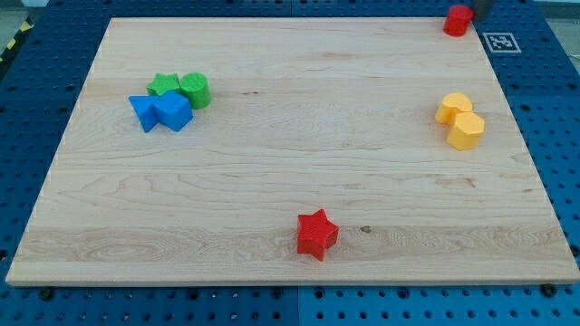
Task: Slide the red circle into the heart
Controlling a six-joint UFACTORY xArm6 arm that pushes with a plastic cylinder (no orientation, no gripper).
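The red circle (pixel 458 20) sits at the board's top right corner, near the edge. A dark shape at the view's top edge is my rod; my tip (pixel 475 13) is just right of the red circle, touching it or nearly so. The yellow heart (pixel 454 107) lies at the right side of the board, well below the red circle. A yellow hexagon (pixel 468 132) touches the heart on its lower right.
A red star (pixel 316 234) lies at bottom centre. At the left is a cluster: a green star (pixel 163 86), a green circle (pixel 194 91) and two blue blocks (pixel 143 112) (pixel 173 111). A white marker tag (pixel 499 42) is off the board's top right.
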